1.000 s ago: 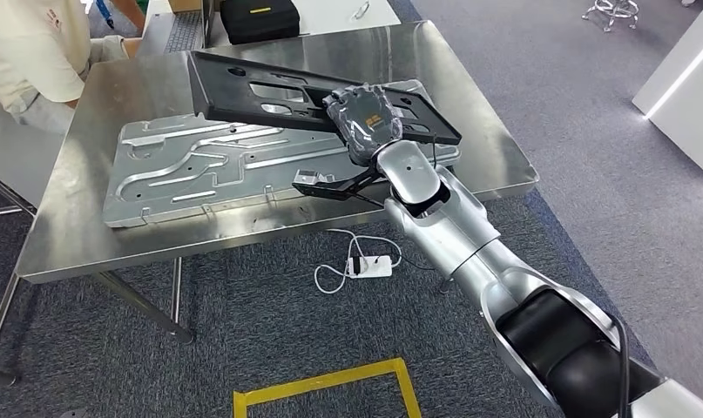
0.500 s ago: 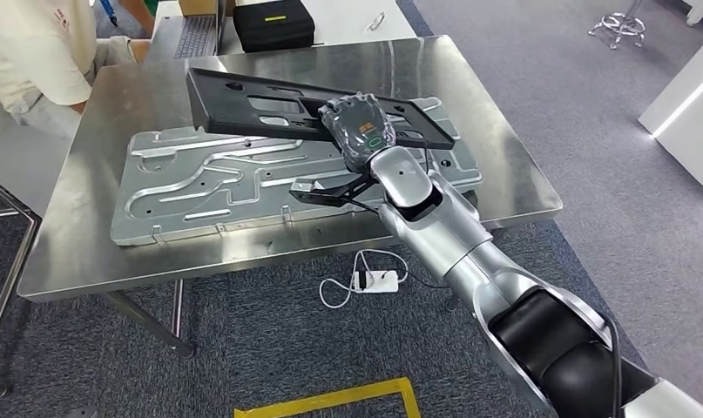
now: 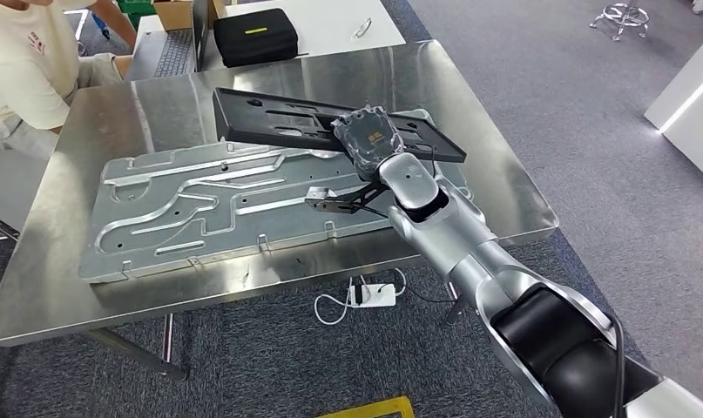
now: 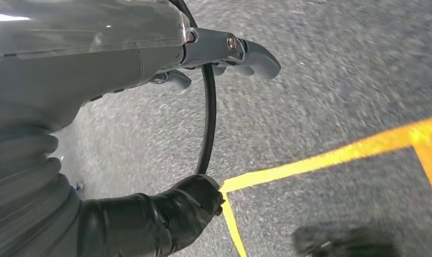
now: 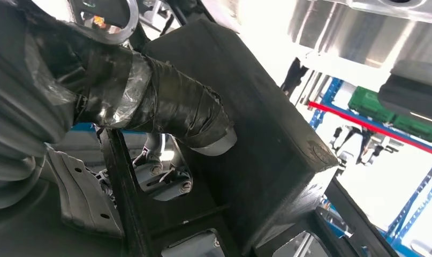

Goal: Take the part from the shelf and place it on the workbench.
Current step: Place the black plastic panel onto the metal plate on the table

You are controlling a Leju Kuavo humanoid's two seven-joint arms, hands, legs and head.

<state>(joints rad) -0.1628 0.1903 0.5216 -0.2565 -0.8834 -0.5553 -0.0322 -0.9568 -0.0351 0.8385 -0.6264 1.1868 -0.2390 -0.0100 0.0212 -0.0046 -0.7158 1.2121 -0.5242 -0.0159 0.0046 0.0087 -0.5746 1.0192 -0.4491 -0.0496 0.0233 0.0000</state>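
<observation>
Right hand grips the long black plastic panel with rectangular cutouts just right of its middle; in the right wrist view the taped thumb presses flat on the black panel, fingers wrapped around it

Black panel sits over the far side of the stainless steel workbench, running left to right, slightly skewed. Its near long edge overlaps the far edge of the large stamped silver metal sheet with pressed channels. Can't tell whether the panel's left end rests on the sheet or is just above it

Silver sheet lies flat, takes most of the bench middle. Its near edge runs close to the bench's near edge, with a narrow bare strip between. Bare steel shows on the bench's left side and at the far right corner, past the panel's right end

Right forearm crosses the bench's near-right edge; a small black bracket at the wrist hangs over the sheet

Beyond the far bench edge: black zipped case on a white table, a person in a pale shirt at the far left corner, close to the bench

Left hand hangs over grey carpet near yellow floor tape, fingers empty and loosely extended

White power strip with cable lies on the floor under the bench's near edge
</observation>
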